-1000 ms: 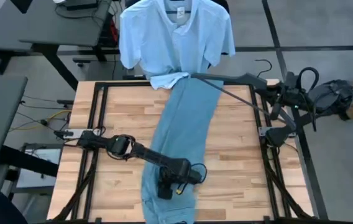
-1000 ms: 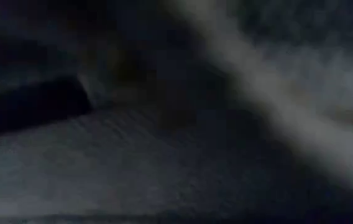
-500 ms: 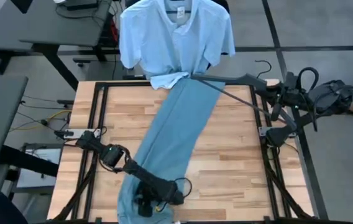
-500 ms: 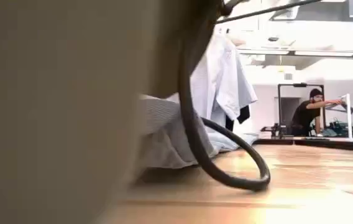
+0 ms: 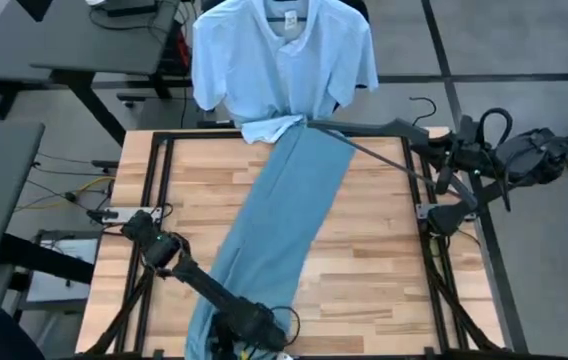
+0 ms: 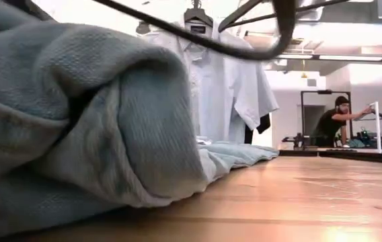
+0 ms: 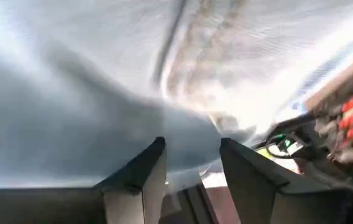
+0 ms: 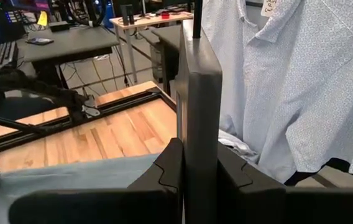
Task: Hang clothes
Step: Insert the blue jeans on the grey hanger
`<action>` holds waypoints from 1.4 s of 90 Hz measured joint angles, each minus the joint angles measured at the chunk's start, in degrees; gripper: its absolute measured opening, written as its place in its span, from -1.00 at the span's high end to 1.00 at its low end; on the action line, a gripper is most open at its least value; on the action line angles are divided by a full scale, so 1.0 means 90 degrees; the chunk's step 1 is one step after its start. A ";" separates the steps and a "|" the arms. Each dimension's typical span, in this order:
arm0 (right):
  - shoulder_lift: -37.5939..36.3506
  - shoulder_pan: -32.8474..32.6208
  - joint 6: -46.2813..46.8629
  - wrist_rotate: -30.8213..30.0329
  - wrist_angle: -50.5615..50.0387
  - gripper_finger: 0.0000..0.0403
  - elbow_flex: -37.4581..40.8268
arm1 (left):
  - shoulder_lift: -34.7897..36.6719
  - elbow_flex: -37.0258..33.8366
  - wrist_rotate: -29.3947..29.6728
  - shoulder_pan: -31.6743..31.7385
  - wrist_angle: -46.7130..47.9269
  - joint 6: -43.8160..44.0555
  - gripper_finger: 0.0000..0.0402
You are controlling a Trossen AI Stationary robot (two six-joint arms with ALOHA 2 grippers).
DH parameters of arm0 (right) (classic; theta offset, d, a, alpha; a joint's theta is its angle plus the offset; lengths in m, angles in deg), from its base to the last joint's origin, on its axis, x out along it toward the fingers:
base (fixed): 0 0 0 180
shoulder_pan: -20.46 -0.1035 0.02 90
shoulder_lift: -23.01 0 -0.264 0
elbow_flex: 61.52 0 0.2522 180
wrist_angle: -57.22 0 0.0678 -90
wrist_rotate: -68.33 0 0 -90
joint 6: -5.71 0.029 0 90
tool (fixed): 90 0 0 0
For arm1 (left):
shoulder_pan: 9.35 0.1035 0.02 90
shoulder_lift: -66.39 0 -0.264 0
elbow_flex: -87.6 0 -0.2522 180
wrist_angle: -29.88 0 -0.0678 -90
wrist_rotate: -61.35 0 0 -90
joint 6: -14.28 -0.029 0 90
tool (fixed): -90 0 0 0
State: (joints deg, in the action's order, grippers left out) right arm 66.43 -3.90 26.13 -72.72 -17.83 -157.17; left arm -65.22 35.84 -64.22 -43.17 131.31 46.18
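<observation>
Wooden table [image 5: 384,250] carries the jeans [image 5: 274,220] diagonally; left gripper [image 5: 247,330], fingers apart at their near end, must grip them next, while right gripper [image 8: 192,168] clamps a hanger [image 5: 364,128].

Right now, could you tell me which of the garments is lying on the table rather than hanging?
The denim jeans, stretched across the wooden table; the pale collared shirt hangs beyond the far edge.

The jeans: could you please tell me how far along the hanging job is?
Done: the pale shirt hangs beyond the table. In hand: the left gripper is at the near end of the jeans, which lie across the table; the right gripper is shut on a dark bar by the shirt. Left: hanging the jeans.
</observation>
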 joint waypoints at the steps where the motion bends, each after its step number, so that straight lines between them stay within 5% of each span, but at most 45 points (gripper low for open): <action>1: 0.0000 0.0000 0.0000 0.0000 0.0000 0.86 -0.0001 | 0.0051 0.0000 0.0034 0.0039 -0.0008 0.0056 0.32; 24: 0.0005 0.0000 0.0006 0.0019 -0.0026 0.86 0.0000 | 0.1410 0.0010 0.1485 0.1086 -0.0076 0.1377 0.32; 57: 0.0000 0.0011 0.1198 0.0015 -0.0333 0.86 0.0777 | 0.3033 0.0026 0.5257 0.2877 -0.1162 0.1486 0.32; 90: -0.0056 0.1110 0.1564 -0.0175 -0.0381 0.86 0.1229 | 0.2873 -0.0584 0.4302 0.5540 -0.2484 -0.0770 0.14; 126: -0.0130 0.2276 0.1583 -0.0169 -0.0367 0.86 0.1229 | 0.1977 -0.2470 0.3273 0.7749 -0.5257 -0.1115 -0.06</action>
State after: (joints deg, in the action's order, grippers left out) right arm 65.26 16.58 40.38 -74.24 -21.14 -146.11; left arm -47.43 13.61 -34.76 26.57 84.00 36.15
